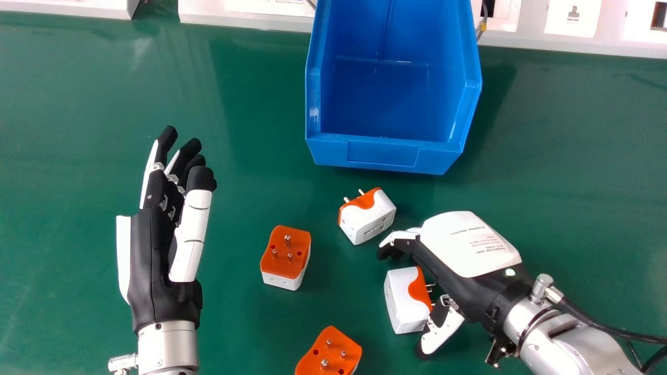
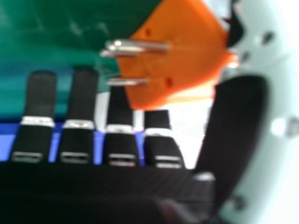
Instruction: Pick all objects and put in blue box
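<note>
Right hand (image 1: 458,281): spread, not pinching; palm turned down over the table's right side, fingers to the far side of the right adaptor, thumb to the near side. Prob. set wide so both sides can be closed on at once.
Right adaptor (image 1: 406,304): on table, lying on its side betw. thumb and fingers, pins toward the palm. Firm contact: can't tell. White body offers flat sides, but pins may foul the palm if hand closes skewed.
Far adaptor (image 1: 367,219): on its side, just beyond the fingertips, pins pointing far-left. Close enough to be nudged, so approx. straight lift advised.
Left adaptor (image 1: 286,250): pins up, well apart from hand; sides free for a grasp from above.
Near adaptor (image 1: 331,354): pins up, partly cut off by near edge of view.
Blue box (image 1: 383,155): far side, centre, open top, low wall facing the adaptors; presumably so placed to shorten the carry and ease the drop.
Green table (image 1: 250,78): bears all four adaptors, none boxed; job judged at its start, step in hand est. first pick.
Left hand (image 1: 156,250): idle, left side, fingers extended, thumb apart; prob. parked there to leave the right arm room.
</note>
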